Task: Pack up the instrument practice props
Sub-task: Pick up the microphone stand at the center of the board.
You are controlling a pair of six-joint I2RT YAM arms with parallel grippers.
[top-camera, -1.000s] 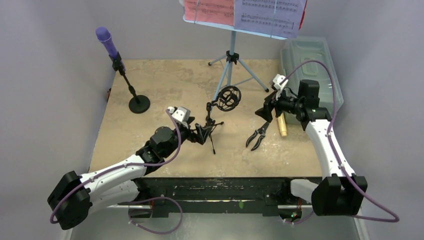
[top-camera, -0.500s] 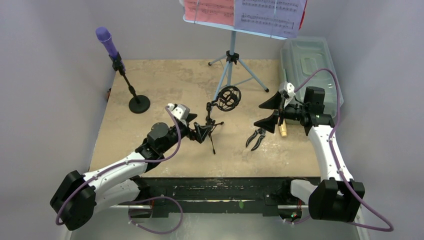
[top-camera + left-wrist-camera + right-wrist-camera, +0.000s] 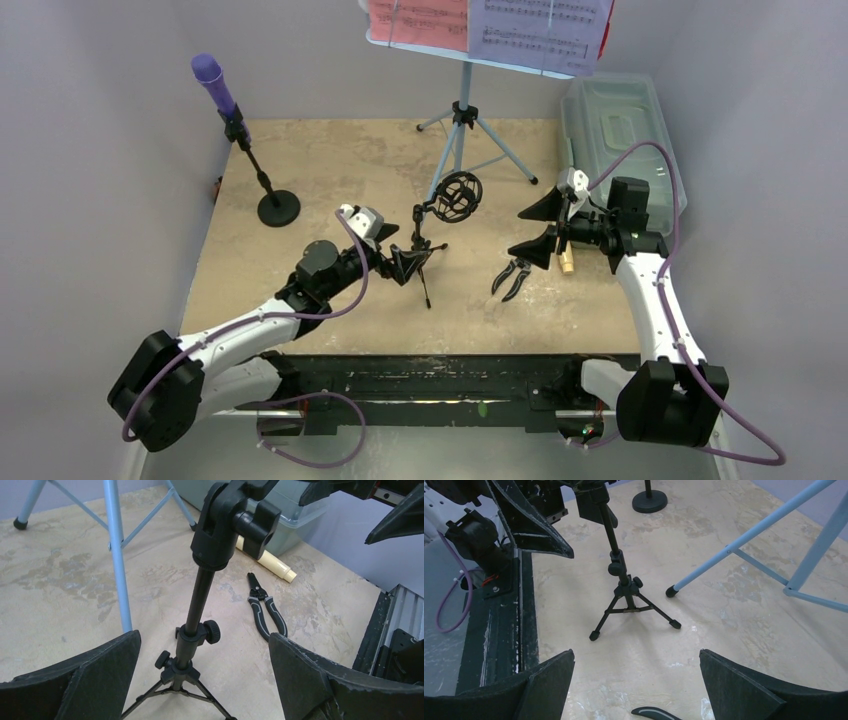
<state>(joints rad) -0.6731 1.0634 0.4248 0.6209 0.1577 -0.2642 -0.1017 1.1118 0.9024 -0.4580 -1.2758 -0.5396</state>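
Left gripper (image 3: pixel 203 639) stands wide open, its jaws flanking the stem of the black mic tripod (image 3: pixel 201 592) without touching it. Risk: the tripod rests on thin legs and carries its shock mount (image 3: pixel 458 195) high, so an off-centre closure would likely tip it toward the pliers (image 3: pixel 267 614). The left arm reaches low and forward. Right gripper (image 3: pixel 528 232), also wide and empty, hovers beside the cream microphone (image 3: pixel 566 260), forearm raised, near the plastic box (image 3: pixel 600 115).

The right gripper (image 3: pixel 515 232) rolls and shifts toward the pliers (image 3: pixel 512 277), which now lie on the worktop (image 3: pixel 330 170) just ahead of it. The left gripper (image 3: pixel 408 266) edges closer to the black mic tripod (image 3: pixel 417 232).
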